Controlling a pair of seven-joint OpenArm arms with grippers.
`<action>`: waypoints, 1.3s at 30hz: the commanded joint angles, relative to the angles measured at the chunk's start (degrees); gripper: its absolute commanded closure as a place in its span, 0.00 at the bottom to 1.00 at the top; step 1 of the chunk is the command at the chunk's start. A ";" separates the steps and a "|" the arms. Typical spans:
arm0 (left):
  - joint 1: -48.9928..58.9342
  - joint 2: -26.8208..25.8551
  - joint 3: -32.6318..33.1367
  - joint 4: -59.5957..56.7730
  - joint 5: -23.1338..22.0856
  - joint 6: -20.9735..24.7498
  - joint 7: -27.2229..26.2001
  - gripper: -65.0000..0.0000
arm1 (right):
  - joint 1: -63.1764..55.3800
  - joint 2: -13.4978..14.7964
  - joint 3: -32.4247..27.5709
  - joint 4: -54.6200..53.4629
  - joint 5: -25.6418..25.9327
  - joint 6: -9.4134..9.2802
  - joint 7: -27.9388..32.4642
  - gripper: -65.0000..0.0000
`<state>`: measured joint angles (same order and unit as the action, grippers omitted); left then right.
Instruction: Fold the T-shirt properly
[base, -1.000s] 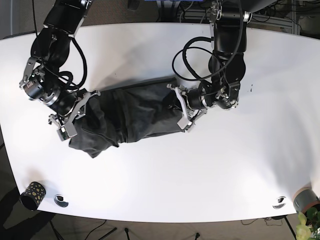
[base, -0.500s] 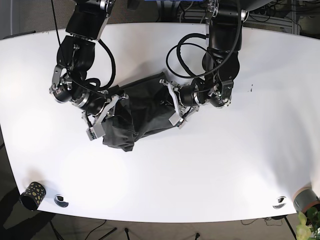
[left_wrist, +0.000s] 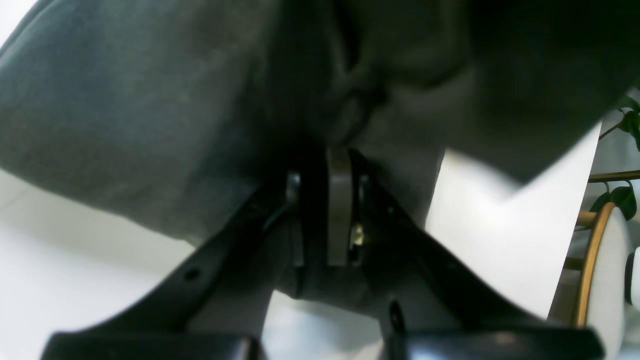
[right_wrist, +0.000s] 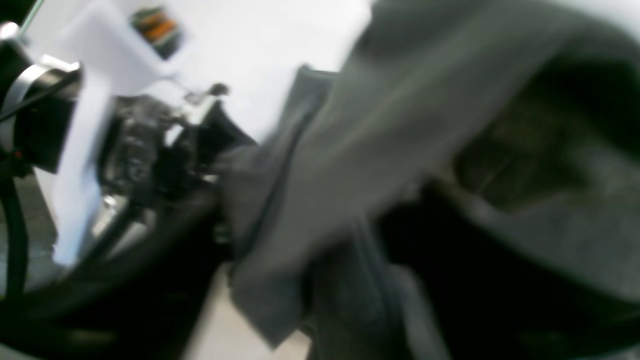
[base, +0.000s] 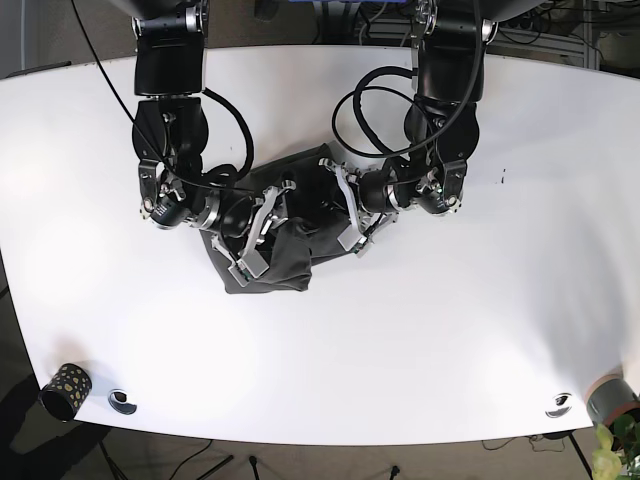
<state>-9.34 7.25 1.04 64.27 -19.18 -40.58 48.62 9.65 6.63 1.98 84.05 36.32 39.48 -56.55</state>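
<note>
The base camera hangs high overhead, looking straight down, and takes in the whole white table edge to edge, both arms reaching in from the far edge. Down at the left wrist, the lens sits right behind the left gripper, pressed so close to the dark shirt that cloth fills most of the frame, a strip of table showing past it. The right wrist camera is just as tight on the cloth, blurred, facing across toward the other arm. All three share that shirt mid-table.
</note>
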 joint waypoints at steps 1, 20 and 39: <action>-0.02 -0.17 0.24 0.04 3.14 0.58 3.64 0.92 | 0.94 0.36 0.26 2.85 1.53 0.52 1.57 0.25; 9.65 -9.22 0.06 31.07 3.14 0.58 3.82 0.93 | -5.12 3.08 6.86 12.78 2.23 0.52 1.39 0.33; 14.93 -17.14 -14.36 39.95 3.31 0.58 3.91 0.93 | -6.70 -2.37 -9.23 6.98 2.23 0.52 1.57 0.38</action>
<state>6.46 -9.61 -12.97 103.02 -15.07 -39.94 53.54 1.89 3.92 -7.46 88.75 37.47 39.70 -56.16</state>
